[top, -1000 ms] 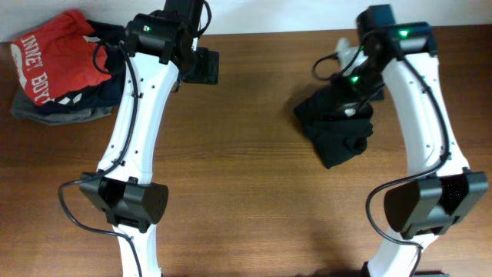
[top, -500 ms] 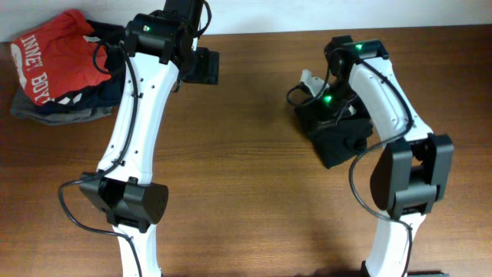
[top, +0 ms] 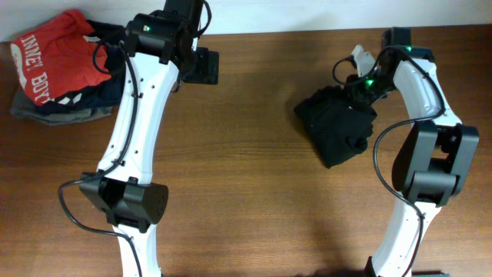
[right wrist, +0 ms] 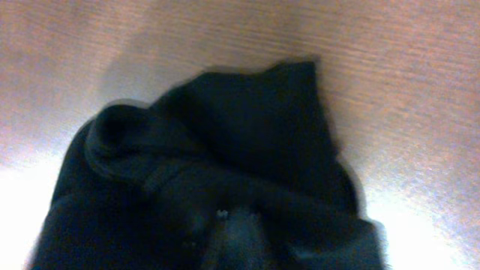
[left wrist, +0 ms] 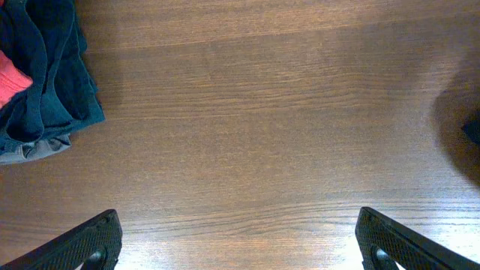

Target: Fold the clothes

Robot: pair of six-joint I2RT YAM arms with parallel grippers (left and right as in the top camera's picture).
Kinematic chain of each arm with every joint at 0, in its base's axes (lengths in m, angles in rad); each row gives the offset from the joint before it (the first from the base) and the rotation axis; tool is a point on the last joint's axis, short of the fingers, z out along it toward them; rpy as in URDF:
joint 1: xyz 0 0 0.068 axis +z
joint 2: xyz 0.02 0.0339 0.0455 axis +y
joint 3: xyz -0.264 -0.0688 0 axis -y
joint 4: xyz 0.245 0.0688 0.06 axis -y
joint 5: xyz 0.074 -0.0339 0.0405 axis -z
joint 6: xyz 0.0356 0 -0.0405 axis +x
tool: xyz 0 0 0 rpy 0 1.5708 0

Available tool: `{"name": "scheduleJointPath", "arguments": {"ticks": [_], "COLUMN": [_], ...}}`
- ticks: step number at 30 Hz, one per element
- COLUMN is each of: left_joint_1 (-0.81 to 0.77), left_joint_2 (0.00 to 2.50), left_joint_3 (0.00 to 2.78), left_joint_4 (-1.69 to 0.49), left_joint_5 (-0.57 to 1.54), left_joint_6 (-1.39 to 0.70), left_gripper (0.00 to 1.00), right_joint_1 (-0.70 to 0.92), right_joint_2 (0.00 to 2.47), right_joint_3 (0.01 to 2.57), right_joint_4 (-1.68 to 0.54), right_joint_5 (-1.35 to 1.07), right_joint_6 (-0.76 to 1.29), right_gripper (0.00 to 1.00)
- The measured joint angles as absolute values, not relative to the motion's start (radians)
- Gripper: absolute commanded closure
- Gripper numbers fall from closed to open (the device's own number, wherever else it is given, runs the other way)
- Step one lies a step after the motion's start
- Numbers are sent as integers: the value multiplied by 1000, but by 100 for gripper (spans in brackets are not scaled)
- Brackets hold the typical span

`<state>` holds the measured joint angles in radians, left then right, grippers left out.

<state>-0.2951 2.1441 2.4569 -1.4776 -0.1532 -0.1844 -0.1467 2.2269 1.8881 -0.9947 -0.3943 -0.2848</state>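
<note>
Overhead view: the black top (top: 336, 132) lies as a rumpled bundle on the table (top: 246, 177), right of centre, my right gripper (top: 354, 94) at its far edge. Whether those jaws pinch cloth I cannot tell; the right wrist view shows only blurred dark folds. My left gripper (left wrist: 236, 216) hangs spread wide over bare wood. My worry: pulling away with one loose layer snagged would drag the bundle open.

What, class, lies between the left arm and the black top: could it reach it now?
Probably yes: only bare table lies between the open left gripper and the black top, though whether the arm stretches that far is uncertain.
</note>
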Motion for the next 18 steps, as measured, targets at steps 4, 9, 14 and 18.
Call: {"name": "scheduleJointPath", "arguments": {"ticks": [4, 9, 14, 18], "left_joint_1": [-295, -295, -295, -295], "left_joint_2": [2144, 2144, 2144, 2144], "left_joint_3": [2457, 2457, 2457, 2457], "left_joint_4": [-1477, -1477, -1476, -1476], "left_joint_5": [-153, -153, -153, -153], "left_joint_6": [-184, -185, -184, -184], "left_gripper": [1, 1, 1, 1], "right_joint_1": [-148, -148, -146, -133], "right_joint_2": [2227, 2228, 2221, 2184], "right_joint_3": [1888, 1940, 2170, 2280], "right_joint_4": [-940, -1044, -1293, -1489], "right_joint_5": [-355, -316, -349, -379], "right_joint_6": [-228, -151, -127, -117], "right_gripper": [74, 72, 31, 23]}}
